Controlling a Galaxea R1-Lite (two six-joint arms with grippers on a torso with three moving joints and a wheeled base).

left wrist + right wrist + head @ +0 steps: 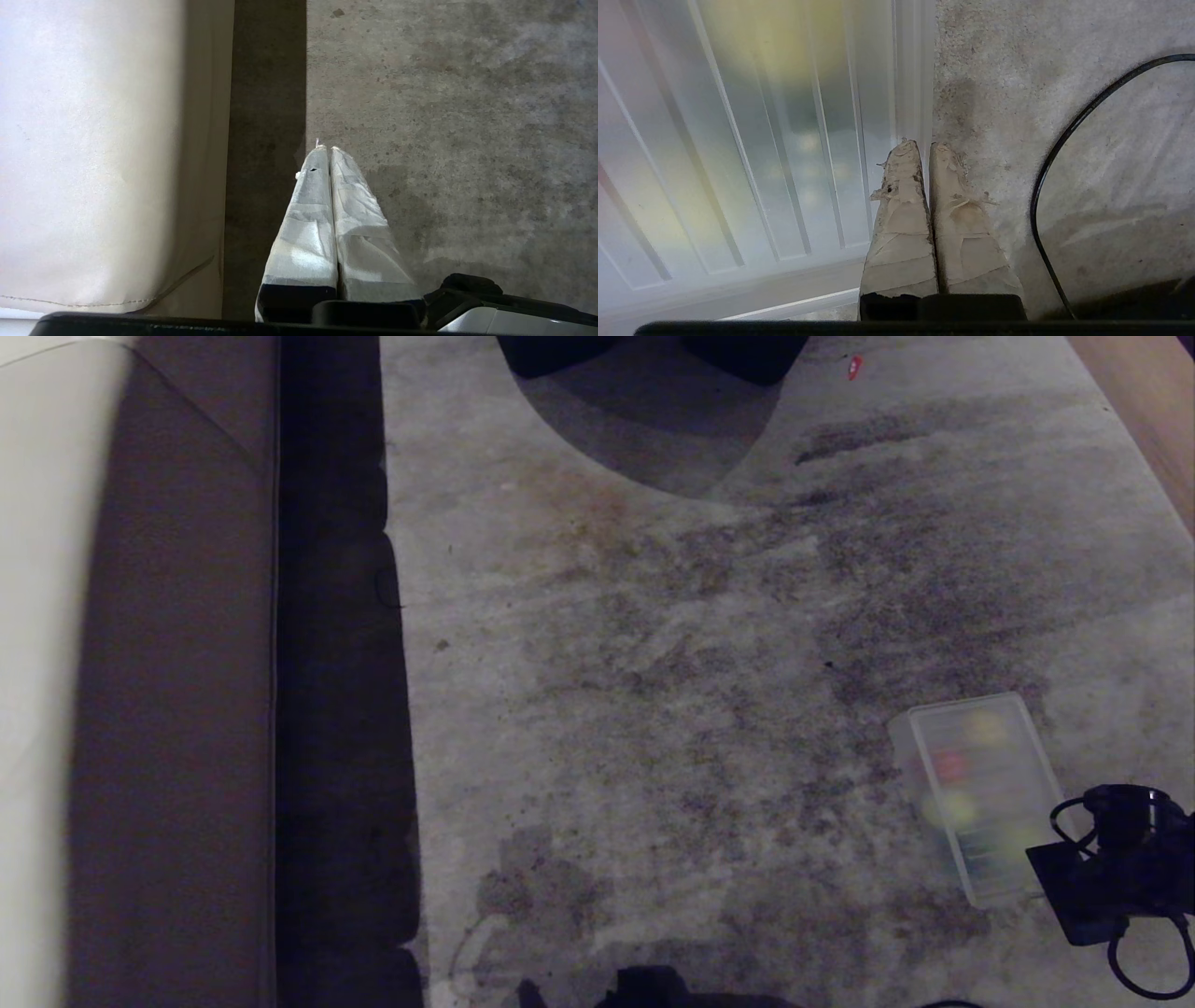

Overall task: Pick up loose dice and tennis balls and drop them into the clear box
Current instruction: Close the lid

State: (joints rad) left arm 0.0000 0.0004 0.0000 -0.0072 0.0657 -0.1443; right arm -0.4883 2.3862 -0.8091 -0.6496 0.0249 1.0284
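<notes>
Two grippers, both with taped fingers pressed together, nothing between them. Right gripper (927,144) at centre of the right wrist view, tips over the corner of the ribbed clear lid (752,154), carpet (1017,93) beside it; black cable (1045,177) looping at right of that frame. Right arm (1116,859) at lower right edge of the head view, dark, just beside the near end of the clear box. Clear box (980,793) at lower right of the head view, on the grey stained carpet, lid on top. Through the lid, blurred colour patches only: yellowish (985,728) at far end, red (948,765) in the middle, yellow-green (952,809) nearer; dice or tennis balls, cannot tell which. Left gripper (329,148) at centre of the left wrist view, hanging over carpet beside a dark strip and a pale sofa (93,140). Sofa along left edge of head view. Small red item (854,367) at top of head view, too small to identify.
</notes>
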